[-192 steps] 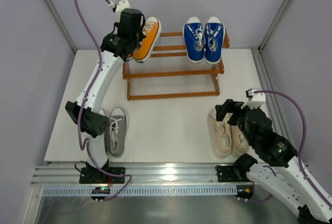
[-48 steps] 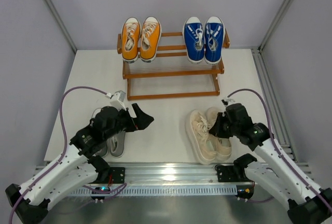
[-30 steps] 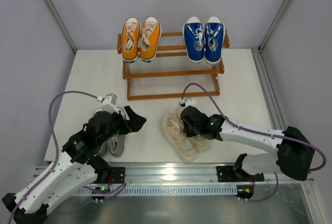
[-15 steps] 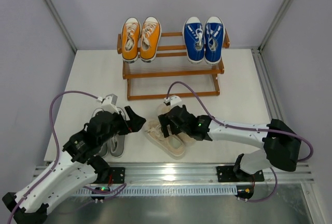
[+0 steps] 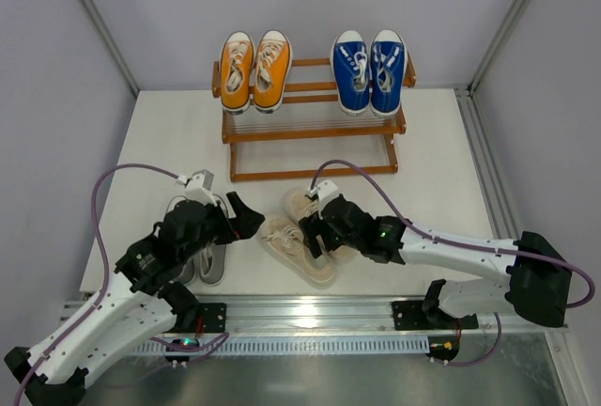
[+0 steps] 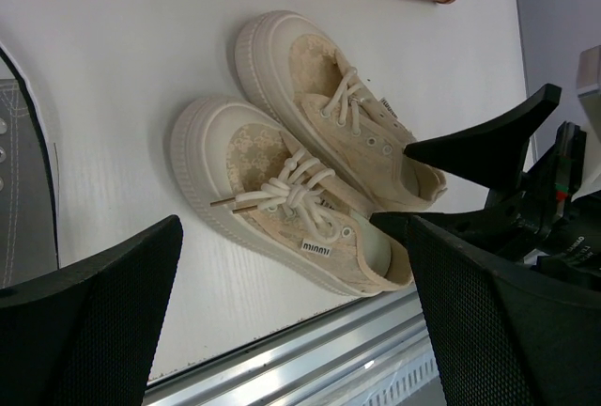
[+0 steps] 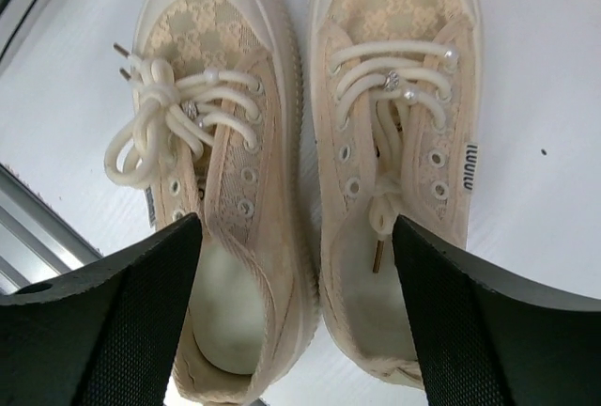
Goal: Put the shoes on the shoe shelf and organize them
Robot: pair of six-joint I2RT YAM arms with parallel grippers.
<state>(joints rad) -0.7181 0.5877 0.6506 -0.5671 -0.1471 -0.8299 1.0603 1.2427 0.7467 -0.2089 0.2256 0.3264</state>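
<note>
The only readable writing here is a tiny tab on the side of each cream shoe [image 6: 291,209]. It looks like "miumiu", but the letters are small, so don't quote me. The left wrist cam catches it on the nearer shoe and the right wrist cam shows it running vertically on the right-hand one.

The cream pair sits side by side, touching, at the front middle of the table [image 5: 432,162], toes aimed at roughly 11 o'clock. The nearer shoe's heel is close to the table's front edge and the metal rail [image 5: 310,310]. Plain white tabletop runs from the toes at 12 o'clock up to the bottom rail of the shoe shelf [image 5: 310,130].

The right gripper [image 5: 315,229] is released, with its jaws spread wide above the heel end of the cream pair and clamping nothing. The left gripper [image 5: 240,217] hangs just at 9 o'clock of the pair, also wide open and holding nothing.

The grey shoes [image 5: 212,254] are on the table at 9 o'clock, half hidden under the left arm; the left wrist cam only gets a sliver of them. Only the top view shows the orange shoes [image 5: 254,70] on the shelf's upper tier, with the blue shoes [image 5: 369,70] at 3 o'clock of them. Both wrist cams show the patterned mesh uppers, but the right one alone shows small pearly beads on the laces.
</note>
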